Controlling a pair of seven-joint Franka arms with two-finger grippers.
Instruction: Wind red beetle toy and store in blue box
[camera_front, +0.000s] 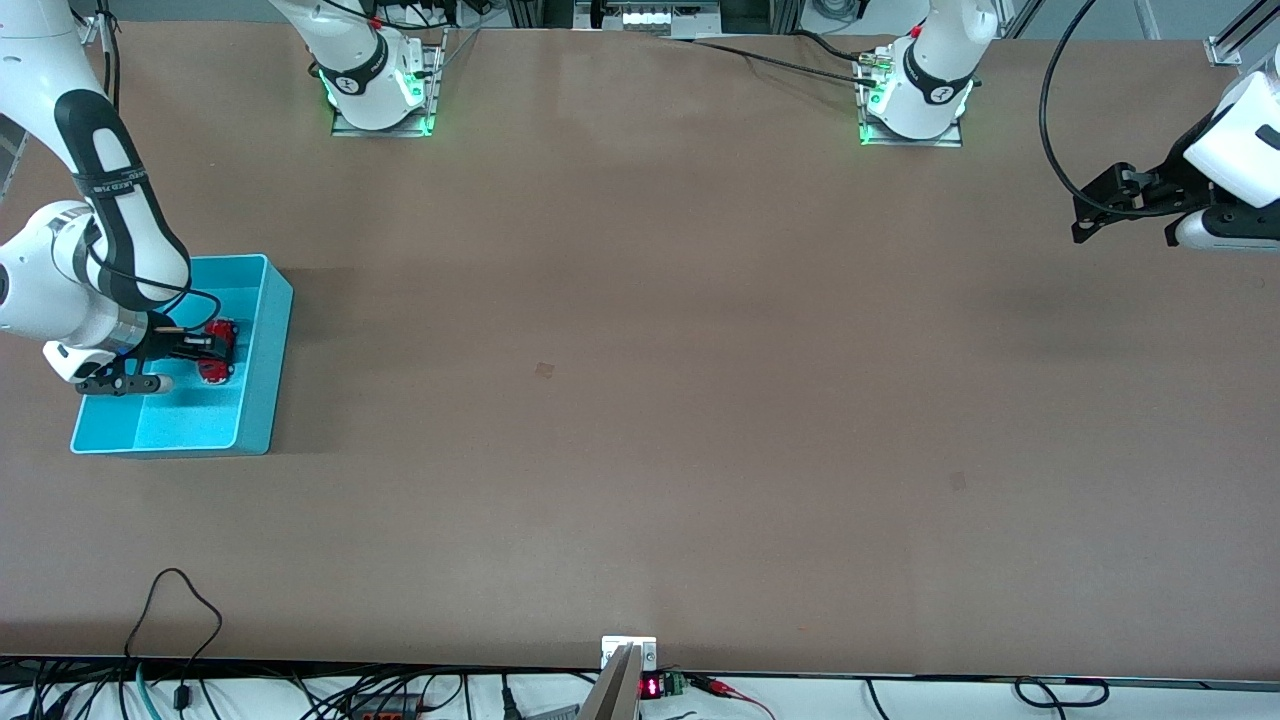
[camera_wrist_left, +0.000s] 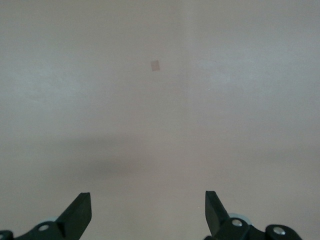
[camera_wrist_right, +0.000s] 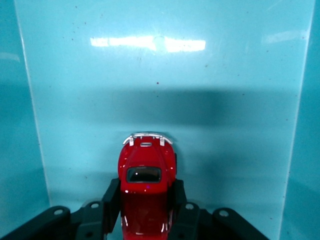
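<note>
The red beetle toy (camera_front: 218, 352) is inside the blue box (camera_front: 262, 385), which stands near the right arm's end of the table. My right gripper (camera_front: 205, 348) is opening to let go of the toy, low inside the box. In the right wrist view the toy (camera_wrist_right: 146, 185) sits between the two black fingers (camera_wrist_right: 111, 200), its silvery bumper pointing toward the box's speckled floor (camera_wrist_right: 165, 80). My left gripper (camera_front: 1095, 215) is open and empty, held above bare table at the left arm's end; its two dark fingertips (camera_wrist_left: 77, 212) show wide apart in the left wrist view.
A small pale mark (camera_front: 544, 371) lies on the brown table near its middle; it also shows in the left wrist view (camera_wrist_left: 155, 65). Cables and a small display (camera_front: 650, 687) line the table's edge nearest the front camera.
</note>
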